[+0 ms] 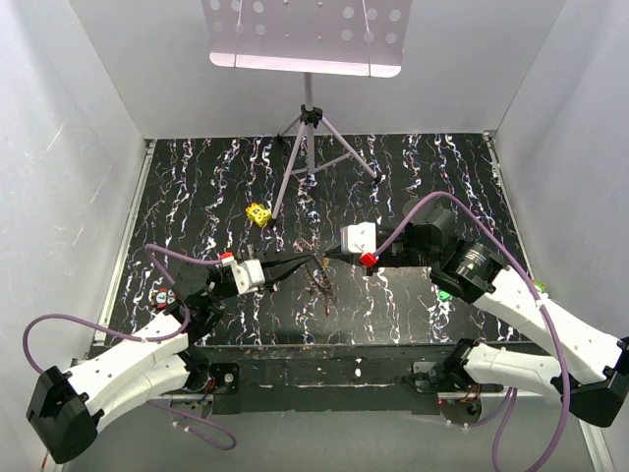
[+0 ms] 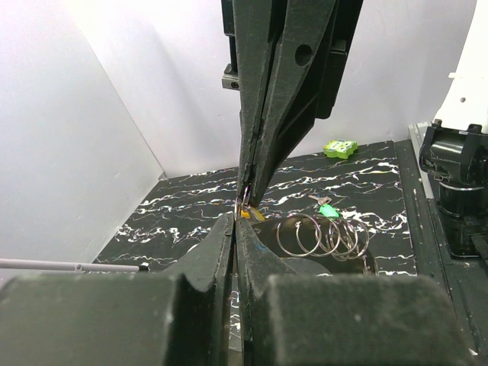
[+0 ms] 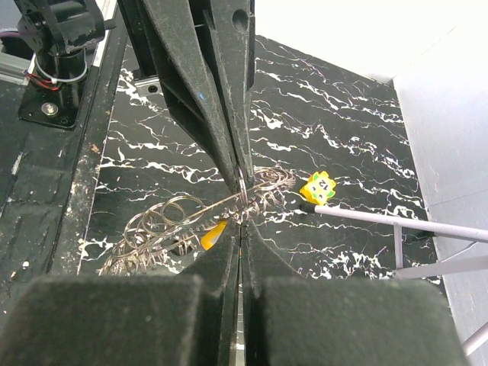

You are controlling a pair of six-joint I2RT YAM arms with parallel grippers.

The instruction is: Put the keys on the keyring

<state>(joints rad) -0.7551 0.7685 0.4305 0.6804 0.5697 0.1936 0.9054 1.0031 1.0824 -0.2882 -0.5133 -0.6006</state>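
Keyring [image 2: 329, 236]: a cluster of wire loops over mid-table [image 1: 413, 177]. One loop is pinched and the rest sag below.
Left gripper [image 2: 235, 229]: clenched on that loop. The arm is stretched low from the near left, fingers pointing right.
Right gripper [image 3: 240, 229]: clenched on the same loop. The elbow is arched high, fingers pointing left, tip to tip with the left.
Orange key [image 3: 213, 235]: just under the tips; holder unclear.
Green key [image 2: 326, 210]: on the table beyond the loops.
Cube [image 3: 319, 188]: farther back.
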